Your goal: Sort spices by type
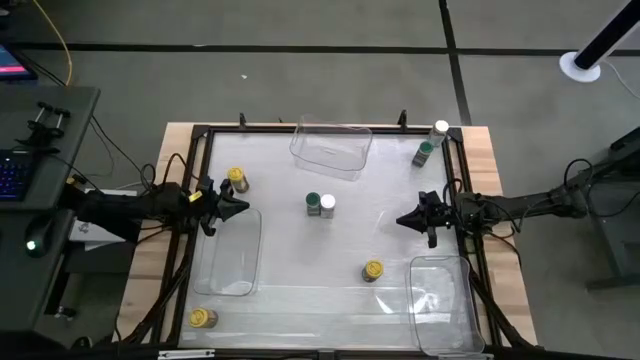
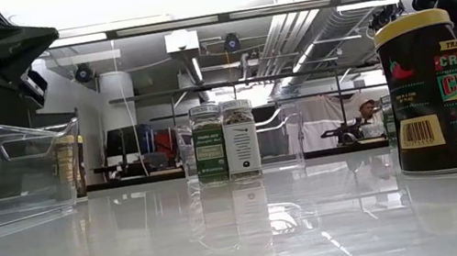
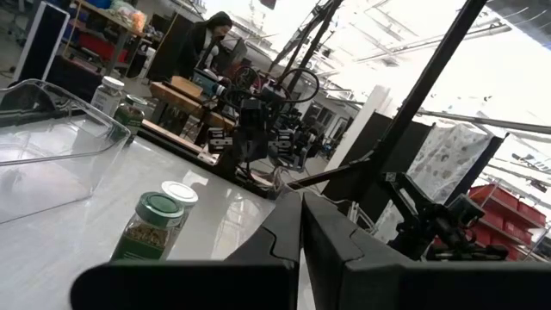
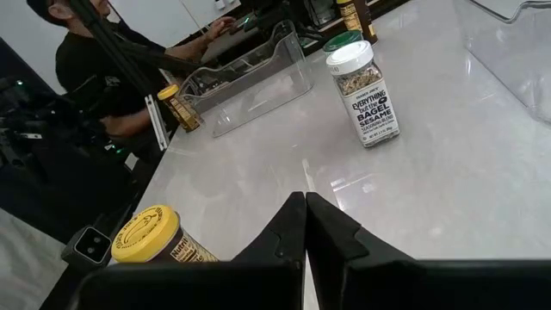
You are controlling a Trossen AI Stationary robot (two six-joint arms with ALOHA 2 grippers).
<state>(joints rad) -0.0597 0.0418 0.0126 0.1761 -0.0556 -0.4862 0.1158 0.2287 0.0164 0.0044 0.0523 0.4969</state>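
Observation:
Several spice jars stand upright on the white table. A green-lidded jar (image 1: 313, 204) and a white-lidded jar (image 1: 327, 206) stand side by side at the middle. Yellow-lidded jars stand at the far left (image 1: 237, 179), near left (image 1: 203, 318) and near right (image 1: 373, 271). A white-lidded jar (image 1: 440, 130) and a green-lidded jar (image 1: 423, 154) stand at the far right corner. My left gripper (image 1: 240, 208) hovers shut, left of the middle pair (image 3: 148, 226). My right gripper (image 1: 404, 220) hovers shut, right of that pair (image 4: 363, 90). Both point level at the middle.
Three clear plastic bins sit on the table: one at the far middle (image 1: 331, 147), one at the left (image 1: 228, 255), one at the near right (image 1: 440, 300). A dark frame rims the table (image 1: 200, 130). A person (image 4: 103, 60) is beyond the left edge.

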